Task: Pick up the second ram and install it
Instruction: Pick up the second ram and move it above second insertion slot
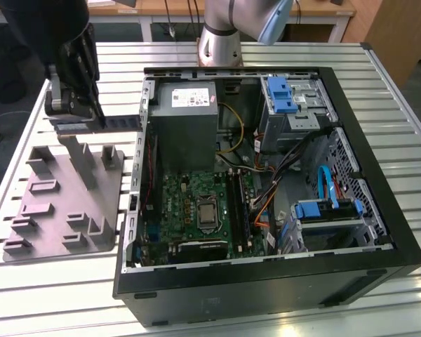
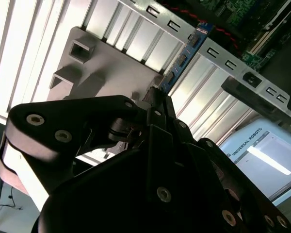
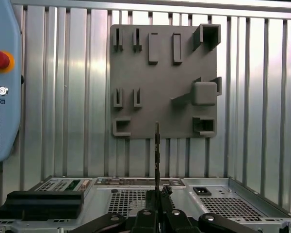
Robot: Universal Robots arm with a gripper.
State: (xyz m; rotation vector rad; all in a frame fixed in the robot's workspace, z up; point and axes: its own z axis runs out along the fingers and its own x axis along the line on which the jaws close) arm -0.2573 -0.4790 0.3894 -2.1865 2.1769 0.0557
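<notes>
Presently the ram [image 3: 157, 145] hangs edge-on just outside the case [image 1: 266, 284], near the fixture [image 3: 162, 73], pinched near its middle between the fingers of the gripper [image 3: 157, 196]. Held there, it could pivot or slip, then strike the case wall or seat askew.

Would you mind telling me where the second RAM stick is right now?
The second RAM stick is clamped in the gripper, above the slatted table between the grey fixture block and the open computer case, at the exterior view's left.
</notes>
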